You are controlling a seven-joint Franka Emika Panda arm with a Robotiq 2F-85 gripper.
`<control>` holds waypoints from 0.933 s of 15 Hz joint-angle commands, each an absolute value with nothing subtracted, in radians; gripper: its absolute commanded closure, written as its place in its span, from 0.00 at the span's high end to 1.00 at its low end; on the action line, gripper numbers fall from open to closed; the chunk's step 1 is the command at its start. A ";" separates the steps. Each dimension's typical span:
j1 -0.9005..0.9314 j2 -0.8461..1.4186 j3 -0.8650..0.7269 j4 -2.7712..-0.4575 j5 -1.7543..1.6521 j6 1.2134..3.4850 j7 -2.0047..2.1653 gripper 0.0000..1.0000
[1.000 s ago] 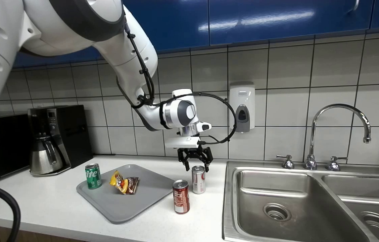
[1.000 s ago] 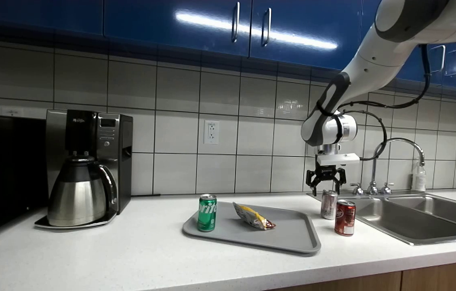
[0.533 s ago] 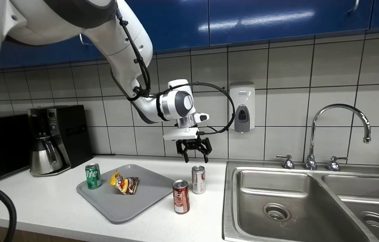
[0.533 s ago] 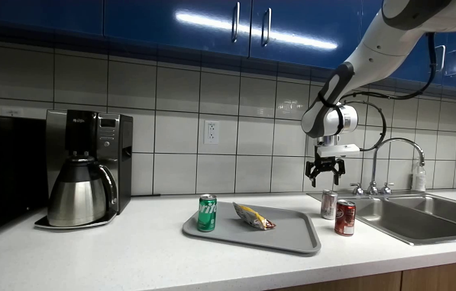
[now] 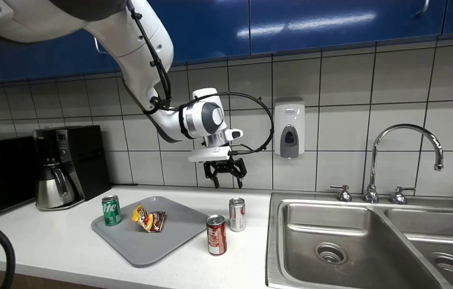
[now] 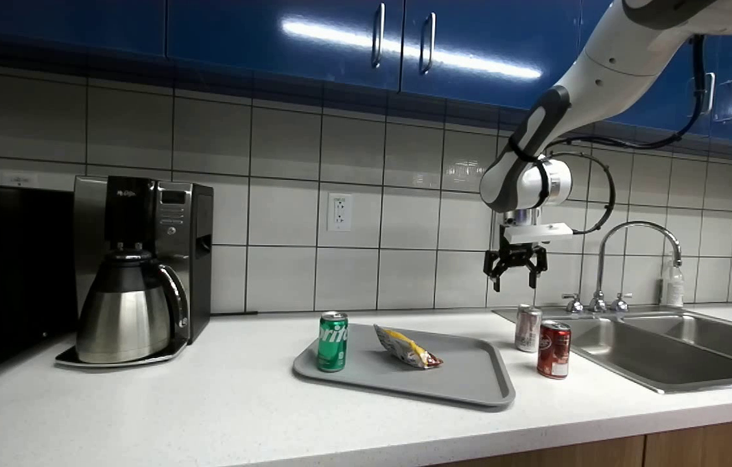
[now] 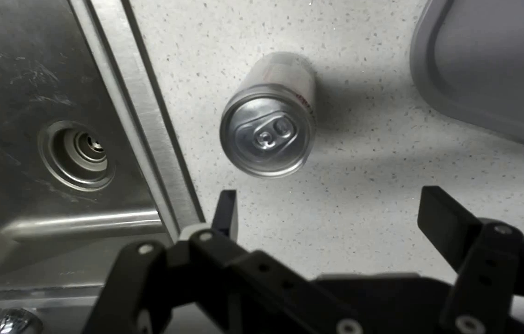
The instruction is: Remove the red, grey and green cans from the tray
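The Robotiq gripper [image 6: 515, 284] hangs above the white countertop [image 6: 210, 402] with its jaws spread wide and nothing held between them, near the silver-grey soda can [image 6: 527, 329] yet higher than its top. In an exterior view, the drip coffee maker [image 6: 172, 228] and its steel carafe [image 6: 124, 321] come first; then the green Sprite can [image 6: 332, 344], upright on the grey tray [image 6: 467, 368] by the left end, the only can left to remove. It will probably handle as a firm, slick cylinder: thin metal that could dent under a hard squeeze, fairly heavy for its size if full, which cannot be told from here. The straight sidewall, somewhat above the middle, looks the best place to take hold, from overhead with the jaws astride it; the tapered neck would invite slipping. Just right of that can on the tray lies a snack packet [image 6: 406, 349]. Farther right, off the tray, stand the silver-grey soda can and the red soda can [image 6: 554, 351], both upright, near the double-basin steel sink [image 6: 670, 353].
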State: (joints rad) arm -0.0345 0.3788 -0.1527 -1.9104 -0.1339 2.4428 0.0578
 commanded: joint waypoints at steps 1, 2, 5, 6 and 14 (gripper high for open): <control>-0.019 0.325 -0.138 -1.959 -0.170 2.465 0.070 1.00; -0.014 0.321 -0.131 -1.963 -0.170 2.464 0.062 1.00; 0.003 0.322 -0.105 -1.966 -0.164 2.461 0.055 1.00; 0.008 0.323 -0.097 -1.966 -0.160 2.461 0.055 1.00; 0.075 0.337 -0.019 -1.945 -0.148 2.450 0.066 1.00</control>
State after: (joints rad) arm 0.0611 0.3550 -0.0428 -1.9361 -0.1458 2.4501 0.0569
